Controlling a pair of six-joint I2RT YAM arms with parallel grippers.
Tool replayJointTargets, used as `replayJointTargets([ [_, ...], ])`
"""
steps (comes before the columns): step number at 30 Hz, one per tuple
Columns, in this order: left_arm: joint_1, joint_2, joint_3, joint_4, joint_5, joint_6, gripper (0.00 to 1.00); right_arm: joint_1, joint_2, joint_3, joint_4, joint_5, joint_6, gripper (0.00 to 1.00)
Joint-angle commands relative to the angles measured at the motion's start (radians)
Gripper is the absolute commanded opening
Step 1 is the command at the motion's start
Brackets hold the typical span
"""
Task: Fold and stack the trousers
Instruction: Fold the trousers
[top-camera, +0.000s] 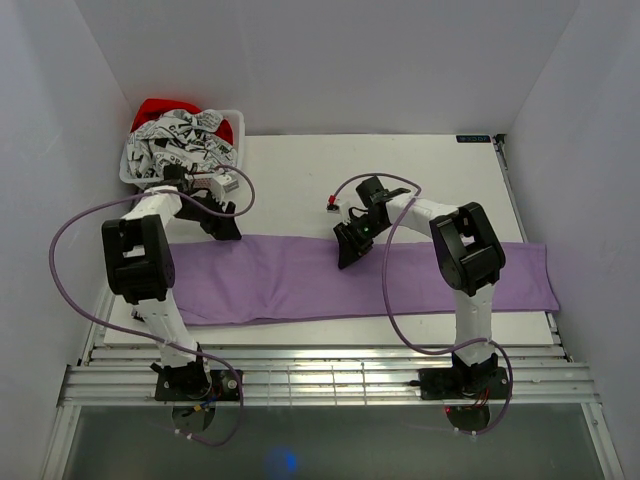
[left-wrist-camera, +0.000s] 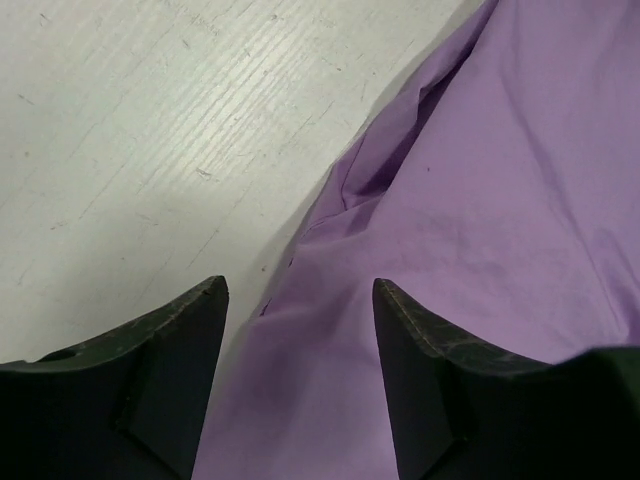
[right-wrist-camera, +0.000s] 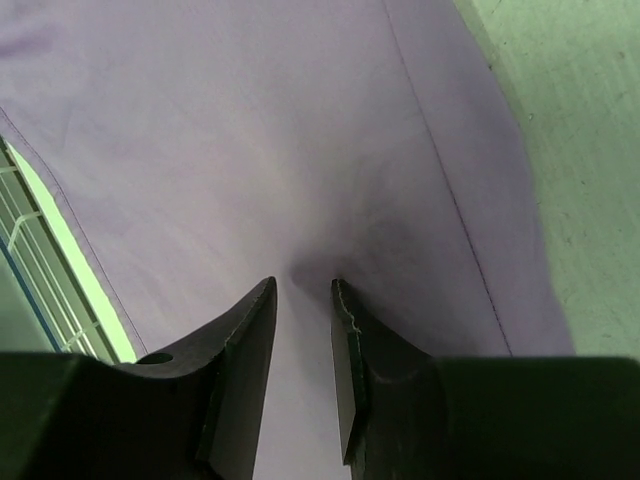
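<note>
Two arm bases sit on a slatted rail (top-camera: 320, 380) at the near edge of the bench (top-camera: 300, 170). Just beyond it the trousers (top-camera: 300, 275) lie flat as one long lilac band, running left to right across almost the whole bench. The left arm covers part of their left end, and no waistband can be made out.

The left gripper (top-camera: 225, 232) is at the band's far edge, on the left. In its wrist view (left-wrist-camera: 300, 290) its jaws stand wide apart over that edge with nothing between them, lilac cloth (left-wrist-camera: 480, 200) on one side and bare bench (left-wrist-camera: 120, 120) on the other.

The right gripper (top-camera: 350, 250) is at the far edge near the middle. Seen from its wrist (right-wrist-camera: 303, 285), its jaws are only a narrow slit apart, tips down on the cloth (right-wrist-camera: 250, 130). A dark crease sits at the tips, but I cannot tell whether they pinch a fold.

In the far left corner a white basket (top-camera: 238, 122) holds a black-and-white patterned cloth (top-camera: 180, 140) and something red (top-camera: 160, 108), mostly hidden.
</note>
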Motion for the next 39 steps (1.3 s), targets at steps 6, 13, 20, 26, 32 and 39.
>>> replayJointTargets([
  [6, -0.004, 0.060, 0.050, -0.045, 0.181, 0.025, 0.51, 0.003, -0.042, 0.000, 0.015, 0.022, -0.011, 0.44],
  [13, -0.004, -0.055, -0.036, -0.076, 0.229, 0.134, 0.00, -0.009, -0.128, 0.057, -0.029, 0.014, -0.067, 0.47],
  [20, -0.016, -0.290, -0.229, -0.032, 0.187, 0.205, 0.00, -0.026, -0.142, 0.160, -0.077, -0.022, -0.088, 0.47],
  [26, -0.063, -0.417, -0.444, 0.013, 0.117, 0.261, 0.00, -0.025, -0.082, 0.266, -0.068, -0.081, -0.047, 0.48],
  [32, -0.103, -0.468, -0.587, 0.128, 0.066, 0.206, 0.00, -0.008, -0.017, 0.315, -0.022, -0.095, -0.010, 0.50],
  [39, -0.090, -0.425, -0.423, 0.159, 0.117, 0.077, 0.50, -0.008, 0.032, 0.347, -0.029, -0.095, -0.022, 0.52],
])
